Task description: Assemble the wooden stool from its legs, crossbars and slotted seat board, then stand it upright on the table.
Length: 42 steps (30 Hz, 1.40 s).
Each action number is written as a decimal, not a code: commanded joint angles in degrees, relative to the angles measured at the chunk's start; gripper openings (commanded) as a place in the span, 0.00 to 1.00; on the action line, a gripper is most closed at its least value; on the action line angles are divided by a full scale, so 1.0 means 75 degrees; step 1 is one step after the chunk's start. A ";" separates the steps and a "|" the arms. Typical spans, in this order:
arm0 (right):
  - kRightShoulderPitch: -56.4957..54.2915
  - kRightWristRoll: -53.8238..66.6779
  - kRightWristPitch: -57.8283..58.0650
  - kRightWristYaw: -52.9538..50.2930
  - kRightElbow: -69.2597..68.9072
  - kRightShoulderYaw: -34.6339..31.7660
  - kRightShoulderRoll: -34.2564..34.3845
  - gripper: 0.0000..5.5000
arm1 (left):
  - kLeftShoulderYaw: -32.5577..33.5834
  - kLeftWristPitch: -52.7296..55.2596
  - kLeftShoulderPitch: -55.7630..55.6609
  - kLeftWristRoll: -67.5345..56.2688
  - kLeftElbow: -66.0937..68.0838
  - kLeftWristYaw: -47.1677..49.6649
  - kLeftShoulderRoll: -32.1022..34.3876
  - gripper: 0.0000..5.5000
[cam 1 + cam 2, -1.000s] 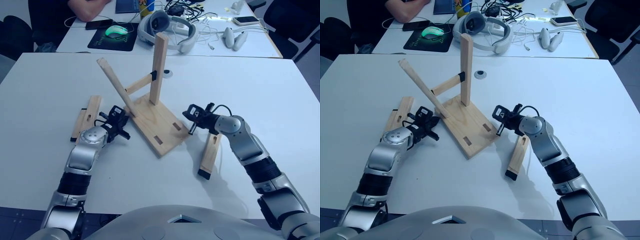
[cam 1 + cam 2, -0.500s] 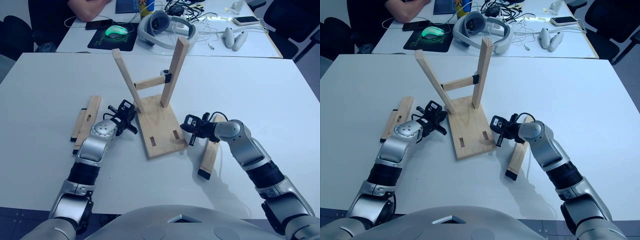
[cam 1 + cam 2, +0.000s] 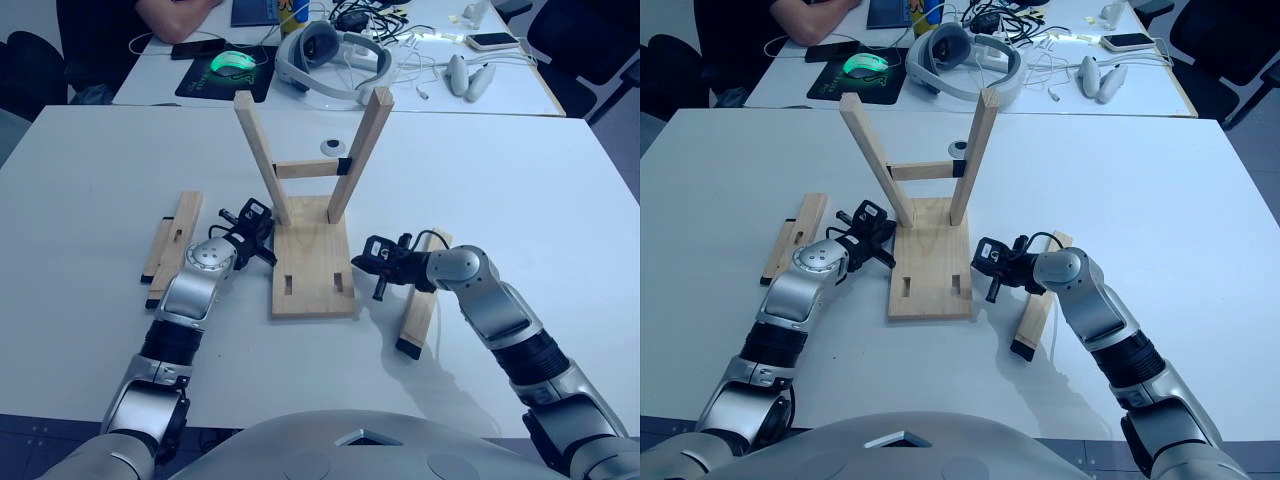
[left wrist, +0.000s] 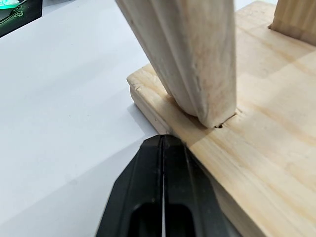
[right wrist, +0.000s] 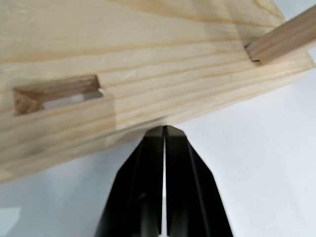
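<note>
Left eye view gives you the whole layout: the slotted seat board lies flat near the middle of the tabletop, its long sides running from the far edge towards the near one. Two legs stand up out of its far end, the left leg and the right leg, leaning slightly apart at the top. A crossbar joins them partway up. At the board's near end you can see two empty slots, side by side.

Your left gripper sits at the board's left side, just beside the foot of the left leg. In the left wrist view its fingers are pressed together with only a hairline between them, and their tips are up against the board's side edge, right below where the leg enters the wood.

Your right gripper is at the board's right side, near the near-end slot. In the right wrist view its fingers are likewise pressed together, gripping nothing, with the tips meeting the lower edge of the board close to one open slot.

A loose leg lies flat to the right of the board, partly under your right forearm. Two more loose wooden pieces lie side by side towards the tabletop's left edge, well apart from the board.
</note>
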 commanded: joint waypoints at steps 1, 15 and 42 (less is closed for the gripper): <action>0.0047 0.0226 0.0127 0.0059 -0.0241 0.0024 0.0121 0.00 | -0.0131 -0.0023 -0.0056 -0.0002 0.0116 -0.0163 -0.0090 0.00; -0.0186 0.0261 -0.0110 -0.0315 0.0102 -0.0210 0.0271 0.00 | 0.0006 -0.0401 -0.0279 0.0055 0.0556 -0.0025 -0.0225 0.00; -0.0427 0.1840 -0.0314 0.0608 0.1928 -0.3507 -0.2207 0.05 | 0.1862 -0.1447 0.1270 -0.0372 -0.0981 0.1116 -0.0288 0.00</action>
